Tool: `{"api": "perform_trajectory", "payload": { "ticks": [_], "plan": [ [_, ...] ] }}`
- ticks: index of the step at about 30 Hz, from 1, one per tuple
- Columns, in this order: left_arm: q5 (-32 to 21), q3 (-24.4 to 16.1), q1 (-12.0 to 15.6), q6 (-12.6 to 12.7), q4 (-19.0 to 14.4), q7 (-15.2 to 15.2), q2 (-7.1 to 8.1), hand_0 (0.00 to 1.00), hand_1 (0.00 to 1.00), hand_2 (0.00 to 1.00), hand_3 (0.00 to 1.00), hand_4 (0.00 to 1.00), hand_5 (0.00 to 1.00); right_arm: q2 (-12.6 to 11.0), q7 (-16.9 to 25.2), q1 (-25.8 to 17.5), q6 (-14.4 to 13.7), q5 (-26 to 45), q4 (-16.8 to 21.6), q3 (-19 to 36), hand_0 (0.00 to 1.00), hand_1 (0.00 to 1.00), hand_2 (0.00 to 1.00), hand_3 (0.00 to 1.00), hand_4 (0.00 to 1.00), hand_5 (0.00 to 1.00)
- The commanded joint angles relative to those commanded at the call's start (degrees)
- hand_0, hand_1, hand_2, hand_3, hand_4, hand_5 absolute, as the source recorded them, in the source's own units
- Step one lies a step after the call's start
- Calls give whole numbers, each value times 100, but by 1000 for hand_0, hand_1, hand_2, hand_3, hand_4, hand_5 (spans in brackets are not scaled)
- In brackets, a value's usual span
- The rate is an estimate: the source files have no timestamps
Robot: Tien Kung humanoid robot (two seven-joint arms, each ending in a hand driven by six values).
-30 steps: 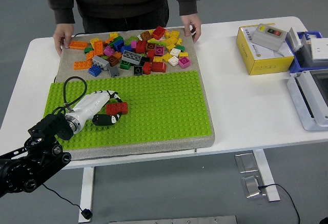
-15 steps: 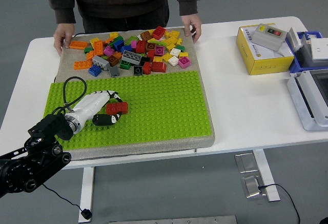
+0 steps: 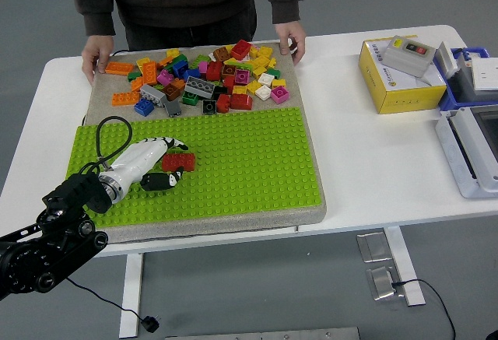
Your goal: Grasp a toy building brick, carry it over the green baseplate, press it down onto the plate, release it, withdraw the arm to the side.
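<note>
The red brick (image 3: 179,162) sits on the green baseplate (image 3: 249,161), right at my left hand's (image 3: 159,170) fingertips, and it looks a touch lower and flatter than half a second ago, so I reckon the press has landed. My fingers have opened off it, so I'm not holding it, I've let go. Pulling back to the side is what's left.

Beyond my hand, past the far edge of the plate, is the loose brick pile (image 3: 206,75). A person's hands (image 3: 97,54) rest on the grey mat's far corners. Way off on the counter's (image 3: 373,161) other end there's a yellow box (image 3: 393,83); can't read its print.
</note>
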Motion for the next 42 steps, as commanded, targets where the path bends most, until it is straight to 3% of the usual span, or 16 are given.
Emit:
{"api": "perform_trajectory", "payload": {
  "ticks": [3, 9, 12, 14, 15, 20, 21, 26, 27, 30, 38, 39, 42],
  "plan": [
    [41, -166, 62, -51, -293, 48, 187, 971, 959, 926, 839, 552, 285, -8, -18, 0, -2, -38, 1, 41, 646, 601, 527, 699, 438, 982],
    [-139, -679, 275, -213, -1024, 148, 809, 971, 959, 926, 817, 565, 304, -28, -21, -6, -6, -18, 0, 59, 648, 601, 527, 699, 439, 981],
    [-307, -661, 331, -301, -1261, 165, 1005, 971, 959, 926, 817, 565, 304, -34, -32, 2, -4, -44, -1, 80, 648, 601, 527, 699, 439, 981],
    [-383, -594, 360, -346, -1291, 168, 1059, 971, 959, 926, 817, 565, 304, -34, -41, 10, -3, -71, 0, 93, 648, 601, 527, 699, 439, 981],
    [-432, -549, 380, -359, -1294, 155, 1080, 977, 964, 926, 755, 491, 476, -34, -45, 12, -2, -79, 0, 99, 648, 600, 527, 700, 440, 981],
    [-626, -433, 436, -336, -1309, 4, 1144, 977, 964, 926, 755, 491, 476, -37, -51, 13, -1, -87, 0, 110, 648, 600, 527, 700, 440, 981],
    [-637, -427, 438, -328, -1308, -17, 1150, 990, 982, 958, 673, 430, 580, -38, -52, 13, -1, -89, 0, 112, 646, 600, 527, 699, 441, 980],
    [-660, -450, 419, -254, -1294, -134, 1153, 990, 982, 958, 673, 430, 580, -37, -56, 18, -3, -94, 1, 118, 646, 600, 527, 699, 441, 980],
    [-668, -457, 413, -232, -1292, -168, 1148, 998, 998, 998, 639, 397, 654, -37, -56, 19, -3, -95, 1, 119, 647, 600, 526, 700, 442, 980],
    [-685, -456, 396, -195, -1279, -221, 1133, 998, 998, 998, 639, 397, 654, -36, -56, 21, -4, -90, 1, 117, 647, 600, 526, 700, 442, 980],
    [-754, -403, 344, -47, -943, -320, 907, 998, 998, 998, 635, 386, 676, -36, -60, 29, -2, -99, -1, 122, 648, 596, 525, 699, 444, 980],
    [-756, -399, 341, -30, -906, -329, 879, 998, 998, 998, 639, 368, 734, -35, -60, 30, -2, -101, -1, 123, 649, 592, 523, 699, 445, 978],
    [-770, -390, 333, 42, -794, -367, 768, 998, 998, 998, 639, 368, 734, -34, -63, 31, 0, -110, -2, 128, 649, 592, 523, 699, 445, 978]
  ]
}}
